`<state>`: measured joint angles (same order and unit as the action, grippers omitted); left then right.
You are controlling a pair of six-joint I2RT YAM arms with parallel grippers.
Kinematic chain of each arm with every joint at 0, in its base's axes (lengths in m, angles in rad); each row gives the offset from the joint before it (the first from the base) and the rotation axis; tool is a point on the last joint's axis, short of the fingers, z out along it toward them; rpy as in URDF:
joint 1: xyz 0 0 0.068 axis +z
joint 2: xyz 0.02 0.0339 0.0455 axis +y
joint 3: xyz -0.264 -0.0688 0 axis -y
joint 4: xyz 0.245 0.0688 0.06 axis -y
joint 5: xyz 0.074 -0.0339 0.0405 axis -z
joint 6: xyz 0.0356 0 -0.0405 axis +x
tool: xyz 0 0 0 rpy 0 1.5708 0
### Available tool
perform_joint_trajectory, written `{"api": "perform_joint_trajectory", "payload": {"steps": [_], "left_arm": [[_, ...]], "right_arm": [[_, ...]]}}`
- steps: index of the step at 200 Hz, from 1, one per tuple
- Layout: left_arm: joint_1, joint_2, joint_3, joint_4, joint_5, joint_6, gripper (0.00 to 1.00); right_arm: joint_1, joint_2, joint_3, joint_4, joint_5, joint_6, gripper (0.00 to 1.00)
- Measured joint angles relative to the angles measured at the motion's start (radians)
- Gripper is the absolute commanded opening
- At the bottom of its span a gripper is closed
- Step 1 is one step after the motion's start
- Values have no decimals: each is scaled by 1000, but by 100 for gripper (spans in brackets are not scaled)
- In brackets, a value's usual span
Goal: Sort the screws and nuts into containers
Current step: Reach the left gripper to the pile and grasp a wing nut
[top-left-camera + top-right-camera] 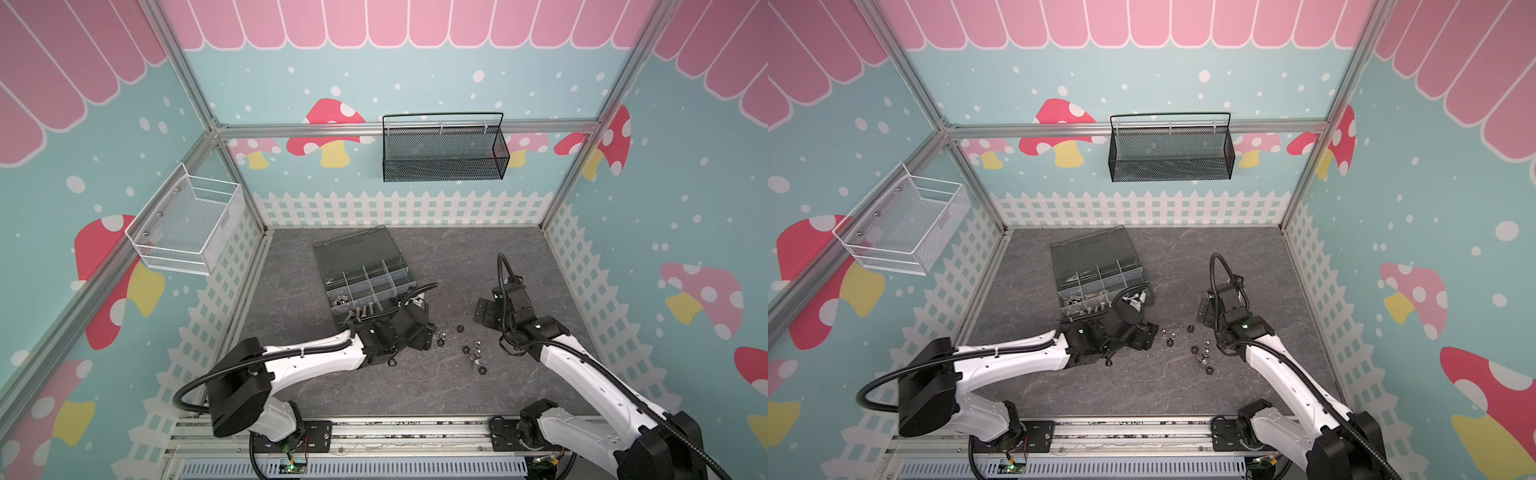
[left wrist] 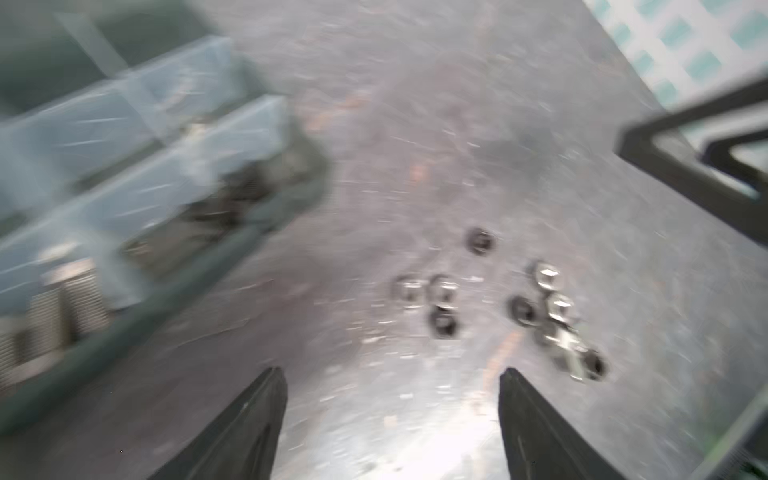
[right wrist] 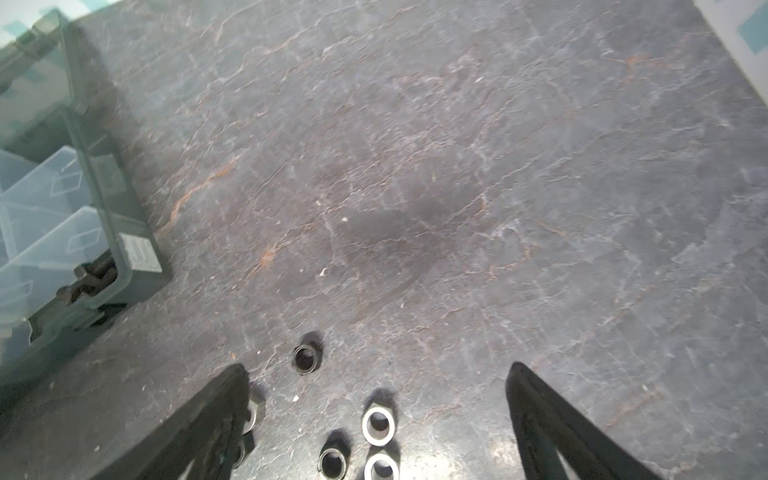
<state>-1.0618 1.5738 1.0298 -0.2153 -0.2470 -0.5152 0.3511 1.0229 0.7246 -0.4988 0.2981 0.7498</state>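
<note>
Hovering beside the organizer box [image 3: 108, 183], my left pincer [image 2: 392, 370] and right pincer [image 3: 379, 366] gape empty; I should centre the left over one silver nut [image 2: 409, 287] alone.

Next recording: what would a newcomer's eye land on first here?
The nuts, black and silver, lie scattered loose around the middle of the dark tabletop. Behind them and to their left in both top views sits the open organizer box, with silver screws in a near compartment. The left end effector and the right end effector are both open and empty, close to the nuts.
</note>
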Motion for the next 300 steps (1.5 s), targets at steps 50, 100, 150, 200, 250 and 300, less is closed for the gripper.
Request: {"api": "perform_joint_trajectory", "payload": {"steps": [50,100,150,200,250,300], "left_arm": [[-132,284,235,31,228,98,58],[-143,399,302,19,346,133,48],[-143,494,394,-26,371,160,45],[-130,551,473,-94,345,168,40],[-109,581,522,-142,329,168,34],[-107,614,558,-177,331,183,33]], "right_arm": [[-159,-35,-25,-10,-6,-16,98],[-279,-35,-48,-14,-26,-30,98],[-317,-50,-58,-10,-61,-42,98],[-319,-66,-63,-7,-80,-48,98],[-320,-70,-70,-2,-89,-53,98],[-320,-70,-71,6,-97,-54,98]]}}
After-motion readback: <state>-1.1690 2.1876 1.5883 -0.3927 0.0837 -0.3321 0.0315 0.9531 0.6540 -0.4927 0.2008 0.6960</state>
